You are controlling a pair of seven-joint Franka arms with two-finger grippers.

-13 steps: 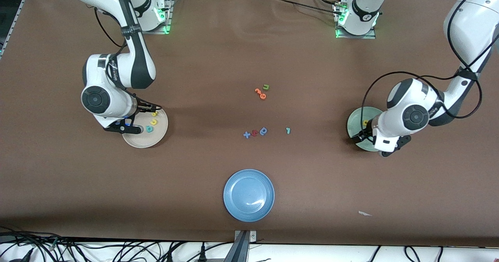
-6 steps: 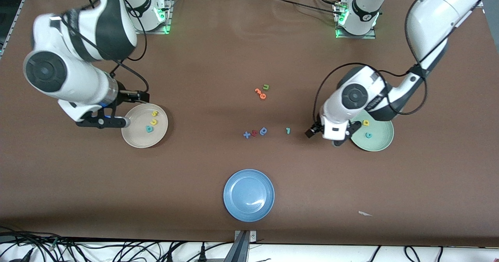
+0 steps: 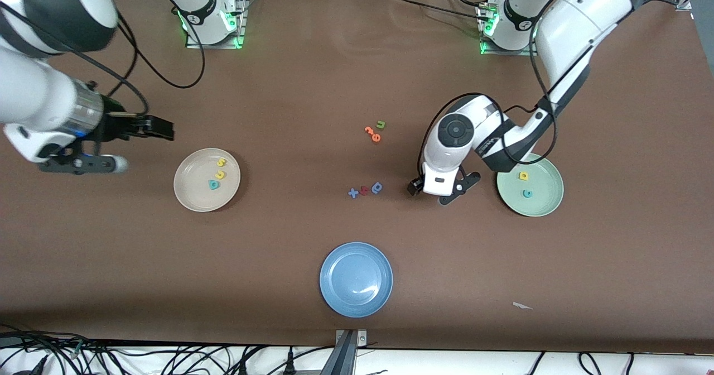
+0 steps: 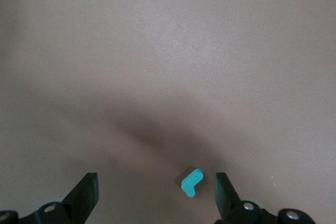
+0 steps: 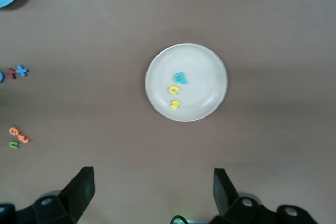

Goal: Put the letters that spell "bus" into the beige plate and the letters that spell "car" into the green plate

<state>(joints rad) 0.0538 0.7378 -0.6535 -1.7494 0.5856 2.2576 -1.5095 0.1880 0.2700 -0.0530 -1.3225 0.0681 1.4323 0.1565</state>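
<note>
Your left gripper (image 4: 155, 195) hangs over the table (image 3: 290, 85) with its fingers spread wide, empty, the teal "r" (image 4: 191, 182) lying between them. Your right gripper (image 5: 152, 192), also spread and empty, is up high beside the beige plate (image 3: 192, 196), which holds "b", "u", "s". The green plate (image 3: 544, 205) holds "a" and "c".

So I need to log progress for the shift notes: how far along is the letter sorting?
Done: teal b, yellow u and yellow s lie in the beige plate. The green plate holds yellow a and teal c. In hand: the left gripper, fingers open, is over the teal r on the table. Left: moving the r in. The right gripper is moving up and away from the beige plate, open.
</note>
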